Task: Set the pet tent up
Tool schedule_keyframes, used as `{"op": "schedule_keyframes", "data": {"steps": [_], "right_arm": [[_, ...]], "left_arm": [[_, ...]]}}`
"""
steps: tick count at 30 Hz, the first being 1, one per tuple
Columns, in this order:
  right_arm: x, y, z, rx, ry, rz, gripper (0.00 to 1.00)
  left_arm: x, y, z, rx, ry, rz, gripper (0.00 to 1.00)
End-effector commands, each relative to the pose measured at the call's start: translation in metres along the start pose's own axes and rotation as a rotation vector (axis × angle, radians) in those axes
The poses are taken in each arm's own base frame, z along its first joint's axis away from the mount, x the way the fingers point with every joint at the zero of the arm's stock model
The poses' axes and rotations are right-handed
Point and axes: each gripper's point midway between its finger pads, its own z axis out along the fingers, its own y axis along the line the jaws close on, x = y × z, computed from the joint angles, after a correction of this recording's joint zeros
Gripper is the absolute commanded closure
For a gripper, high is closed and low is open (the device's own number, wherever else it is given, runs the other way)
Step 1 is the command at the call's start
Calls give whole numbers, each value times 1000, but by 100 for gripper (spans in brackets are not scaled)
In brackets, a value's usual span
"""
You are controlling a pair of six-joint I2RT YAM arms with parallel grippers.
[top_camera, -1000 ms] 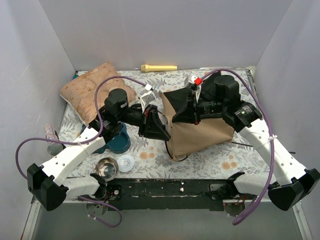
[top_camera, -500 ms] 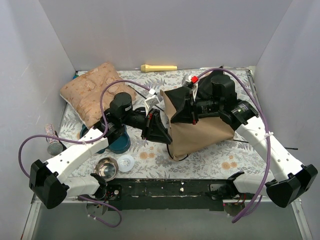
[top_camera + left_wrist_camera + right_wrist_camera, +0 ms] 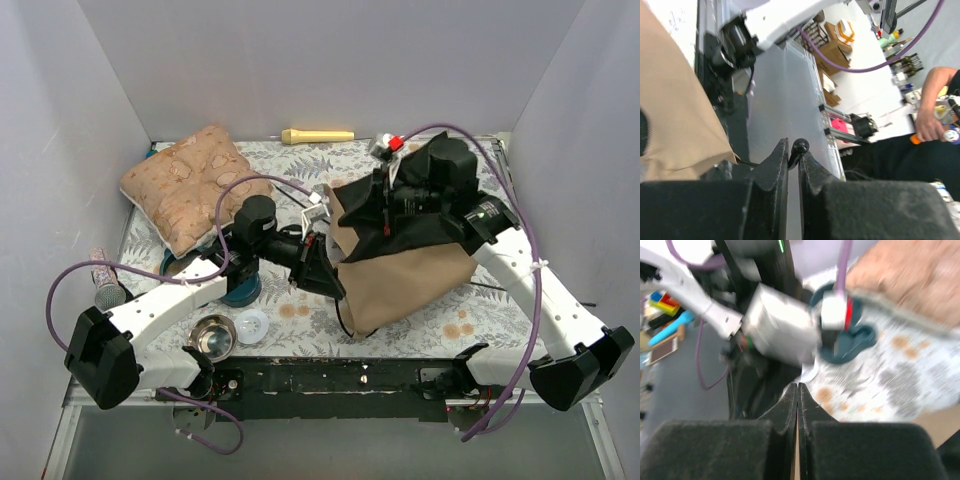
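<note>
Pale grey walls (image 3: 330,60), floral-patterned table (image 3: 450,325), soft even light

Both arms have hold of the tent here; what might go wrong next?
1. The left fingers pinch only the knob at the tip of a black pole; it may slip out.
2. The right fingers seem to hold a sliver of the tent, which may pull free.
</note>
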Motion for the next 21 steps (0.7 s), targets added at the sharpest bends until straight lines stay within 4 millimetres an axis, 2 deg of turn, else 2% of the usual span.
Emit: {"op": "schedule_keyframes", "data": {"steps": [1,5,7,9,10,12,15,19,21], "right_arm": [[-100,29,-23,19,-260,-330,99],[-100,28,-23,19,-259,-330,99],[-88,24,-23,28,-206,-321,99],[-62,16,-24,28,-91,-306,99],[-47,11,-26,33,-23,-294,93],[-10,-1,-33,58,120,-257,74],[29,-14,-40,74,219,-213,49],[53,-17,-36,19,216,-299,17],[58,-20,-29,-28,207,-351,15]], "left_arm": [[63,9,1,10,160,-448,100],[65,12,0,9,156,-455,100],[60,9,-1,14,148,-423,100],[57,8,-4,6,142,-404,100],[57,7,-5,9,143,-399,100],[61,5,-8,6,153,-386,100],[63,2,-10,5,155,-357,100],[62,1,-11,8,158,-321,100],[61,1,-11,13,165,-305,100]]}}
